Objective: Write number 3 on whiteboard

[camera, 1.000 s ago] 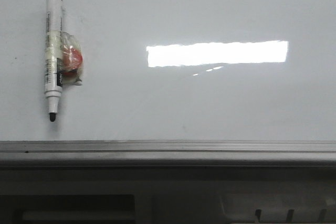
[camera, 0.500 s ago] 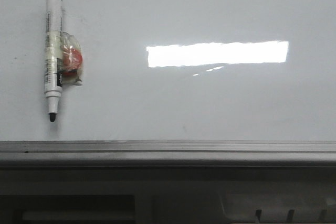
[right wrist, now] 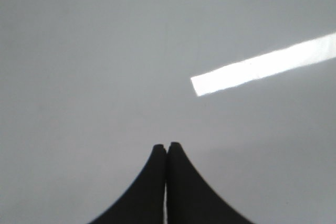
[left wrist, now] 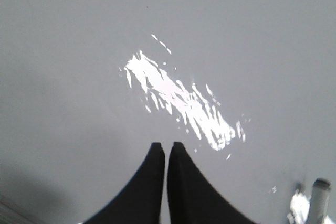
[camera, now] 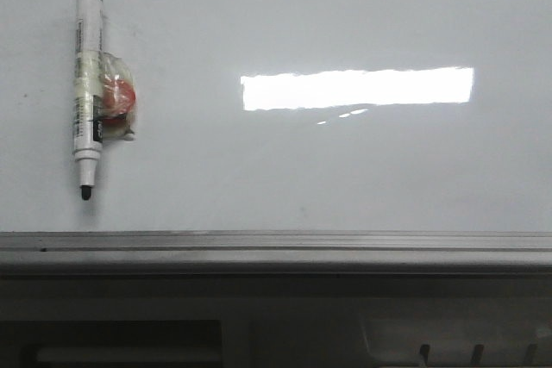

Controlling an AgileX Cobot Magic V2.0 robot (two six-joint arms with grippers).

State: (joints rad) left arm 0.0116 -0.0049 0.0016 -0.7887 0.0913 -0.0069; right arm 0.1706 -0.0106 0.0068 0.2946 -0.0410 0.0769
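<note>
The whiteboard (camera: 345, 15) fills the front view, glossy white-grey, with a bright rectangular reflection and a grey metal ledge (camera: 276, 247) along its lower edge. No number 3 stroke shows on it. A white marker pen (camera: 87, 84) with its dark tip down hangs upright at the board's upper left, fixed by clear tape and a red magnet (camera: 119, 96). My left gripper (left wrist: 164, 145) is shut and empty over a plain grey surface. My right gripper (right wrist: 167, 146) is shut and empty over grey surface too. Neither gripper shows in the front view.
Below the ledge is a dark cabinet front with slots (camera: 474, 352). In the left wrist view a white cylindrical object (left wrist: 318, 203) stands at the corner by the fingers' side.
</note>
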